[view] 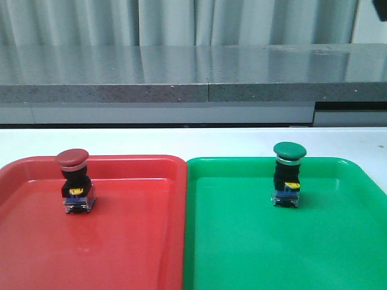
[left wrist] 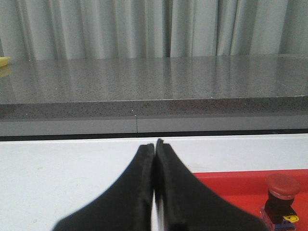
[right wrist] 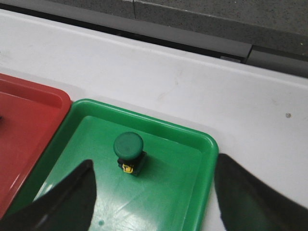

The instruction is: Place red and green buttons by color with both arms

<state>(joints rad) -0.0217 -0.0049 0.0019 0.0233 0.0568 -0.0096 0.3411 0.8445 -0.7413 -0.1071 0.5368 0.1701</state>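
Observation:
The red button (view: 74, 179) stands upright in the red tray (view: 121, 254). The green button (view: 288, 172) stands upright in the green tray (view: 314, 254). Only a bit of my right arm shows in the front view. In the left wrist view my left gripper (left wrist: 154, 144) is shut and empty, over the white table beside the red tray (left wrist: 231, 180); the red button (left wrist: 283, 199) shows off to its side. In the right wrist view my right gripper (right wrist: 153, 166) is open wide and empty, high above the green tray (right wrist: 163, 192), with the green button (right wrist: 128, 153) just beyond its fingers.
The two trays lie side by side on a white table (view: 193, 142). A grey stone counter (view: 193, 75) runs behind the table, with pale curtains behind it. A bit of the red tray (right wrist: 24, 130) also shows in the right wrist view.

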